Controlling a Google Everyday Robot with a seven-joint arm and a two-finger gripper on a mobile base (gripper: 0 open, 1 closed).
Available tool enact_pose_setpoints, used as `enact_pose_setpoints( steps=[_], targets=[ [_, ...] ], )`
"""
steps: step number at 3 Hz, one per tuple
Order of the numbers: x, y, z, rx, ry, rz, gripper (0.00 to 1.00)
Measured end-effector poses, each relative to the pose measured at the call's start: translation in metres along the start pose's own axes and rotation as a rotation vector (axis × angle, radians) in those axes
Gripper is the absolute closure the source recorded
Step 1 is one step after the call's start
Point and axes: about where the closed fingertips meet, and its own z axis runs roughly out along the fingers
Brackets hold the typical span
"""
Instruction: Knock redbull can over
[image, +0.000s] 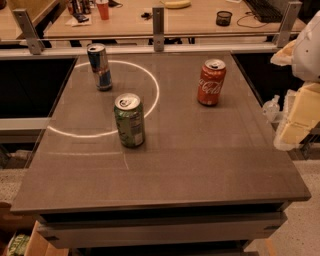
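The redbull can (100, 66) is slim, blue and silver, and stands upright at the back left of the grey table (200, 160), inside a bright ring of reflected light. My arm (300, 112), pale with yellowish casing, comes in at the right edge of the view. Its gripper (272, 108) hangs just off the table's right side, far to the right of the redbull can and touching nothing.
A wider green can (130, 120) stands upright in front of the redbull can, near the table's middle left. A red Coca-Cola can (211, 82) stands upright at the back right. A metal railing (158, 27) and desks with clutter lie behind the table.
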Motion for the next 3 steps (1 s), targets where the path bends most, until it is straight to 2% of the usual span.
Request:
enact_pose_setpoints(
  steps=[1, 2, 3],
  targets=[
    [0.000, 0.000, 0.000, 0.000, 0.000, 0.000, 0.00],
    [-0.006, -0.012, -0.006, 0.030, -0.041, 0.002, 0.00],
    [-0.025, -0.036, -0.012, 0.089, -0.125, 0.028, 0.00]
  ],
)
